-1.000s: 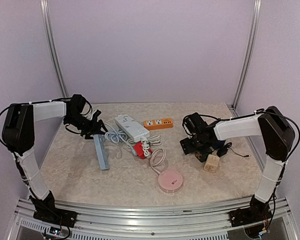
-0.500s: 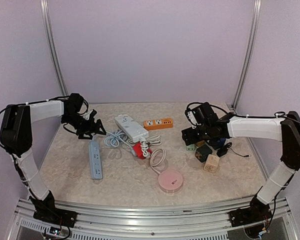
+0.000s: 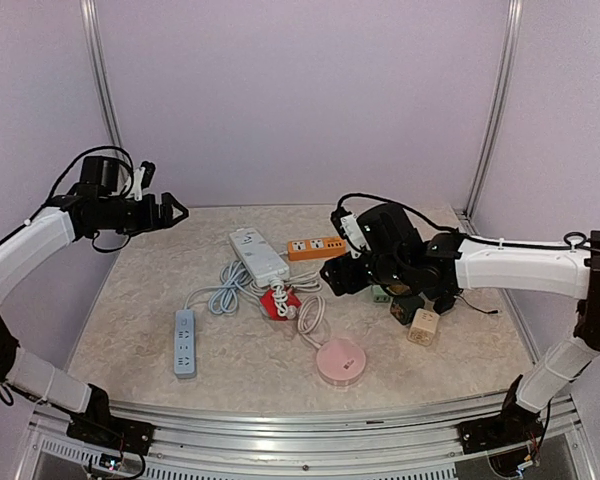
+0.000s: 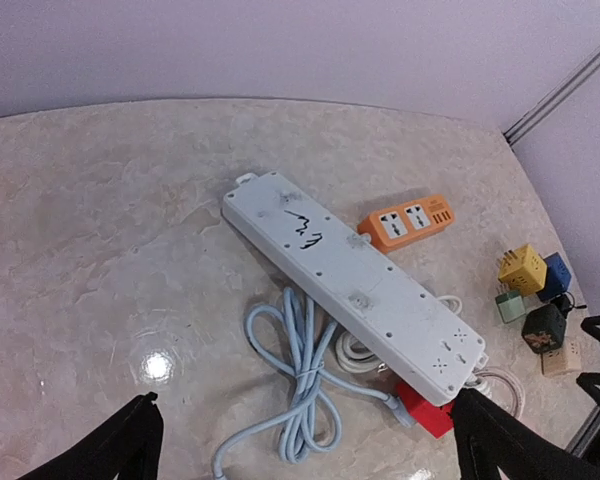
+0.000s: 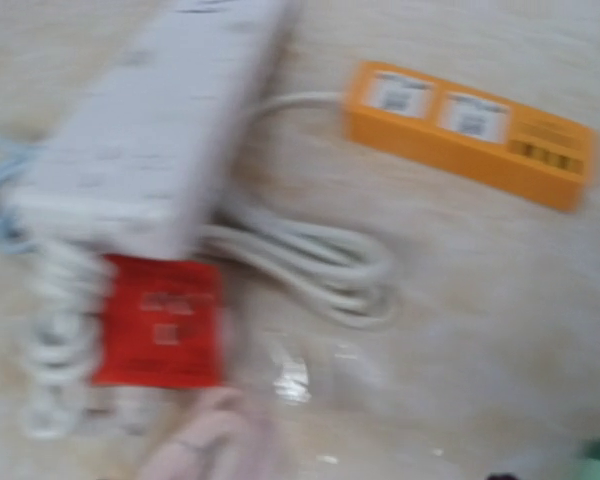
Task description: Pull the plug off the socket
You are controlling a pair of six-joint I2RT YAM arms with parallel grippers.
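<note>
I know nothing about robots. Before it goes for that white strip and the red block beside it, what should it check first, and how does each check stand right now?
1. Left tool open and empty: ok; its fingers stand wide apart with nothing between them.
2. Right tool open: ok; its fingers stand well apart.
3. Plug to pull located: cannot tell; the red block lies at the end of the white strip, but their join is unclear.
4. Right wrist view sharp: not ok; it is blurred.
5. Cords out of the way: not ok; a white cord loops right beside the red block.
</note>
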